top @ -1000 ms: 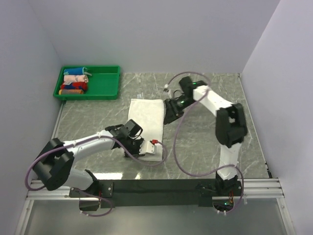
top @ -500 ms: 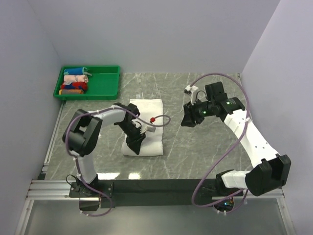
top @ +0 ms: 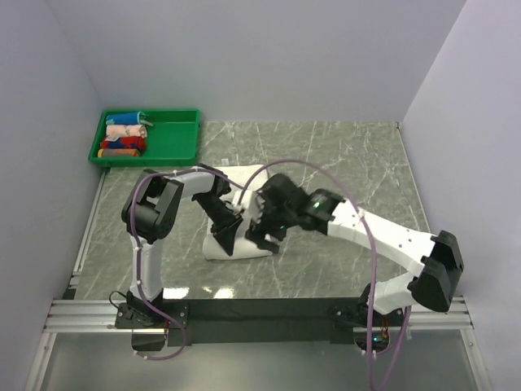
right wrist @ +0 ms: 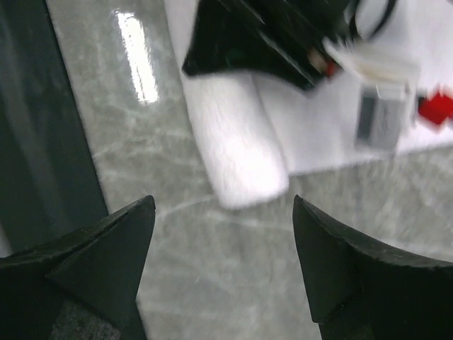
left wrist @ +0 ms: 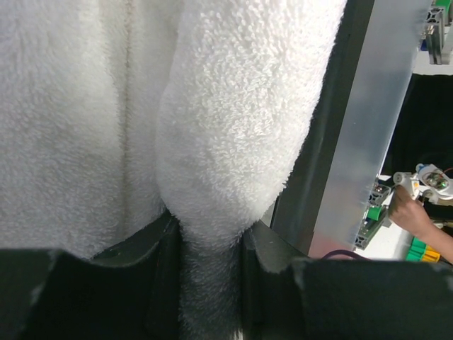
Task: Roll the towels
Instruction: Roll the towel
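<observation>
Towel: the white towel (top: 244, 173) is lying mid-desk (top: 342, 155), its near end wound into a thick roll (right wrist: 241, 156) while the far part is spreading flat.
Left fingers: the left fingers (left wrist: 159, 276) are clenching on the roll. In the wrist view the terry is bulging up fat above the pinch, squeezed narrow between the two pads.
Right fingers: the right fingers (right wrist: 106, 269) are spreading wide and grasping nothing. They are hovering over bare marble just beside the roll's end, close to the left arm's wrist.
Arms: both are crowding in over the towel's near half, left from the left side, right from the right.
Tray: a green tray (top: 175, 138) is sitting at the far left corner, well apart, carrying small coloured cloth rolls (top: 124, 137).
</observation>
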Robot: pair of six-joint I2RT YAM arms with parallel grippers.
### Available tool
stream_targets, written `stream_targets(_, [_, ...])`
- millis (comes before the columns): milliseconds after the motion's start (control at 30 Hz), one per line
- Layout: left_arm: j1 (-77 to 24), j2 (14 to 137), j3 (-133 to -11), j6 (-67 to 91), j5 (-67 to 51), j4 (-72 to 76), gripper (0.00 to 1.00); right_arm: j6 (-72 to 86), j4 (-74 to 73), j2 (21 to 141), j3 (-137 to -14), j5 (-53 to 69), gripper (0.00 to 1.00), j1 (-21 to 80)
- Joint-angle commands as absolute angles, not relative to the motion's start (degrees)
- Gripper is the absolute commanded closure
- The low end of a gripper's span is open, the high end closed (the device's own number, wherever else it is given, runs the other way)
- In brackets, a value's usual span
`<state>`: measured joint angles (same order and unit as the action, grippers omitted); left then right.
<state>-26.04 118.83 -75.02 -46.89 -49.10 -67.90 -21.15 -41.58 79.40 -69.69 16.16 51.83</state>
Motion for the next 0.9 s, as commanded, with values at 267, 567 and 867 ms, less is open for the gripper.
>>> stream_targets(267, [-26.3,125.9,-72.8,-50.0,-35.1,-59.0,0.91,-27.9,-12.6,92.4,-62.2,-3.2,0.14,64.9])
stream_targets(567, [-23.8,124.5,-73.3,-49.5,-35.2,-58.2,0.77,-29.7,-12.6,97.0,-56.2,6.4,0.62,64.8])
stream_targets(867, [-14.0,114.6,-77.3,-46.6,-43.3,-59.8,0.51,-25.8,-26.1,102.0,-60.4,21.0,1.0,62.1])
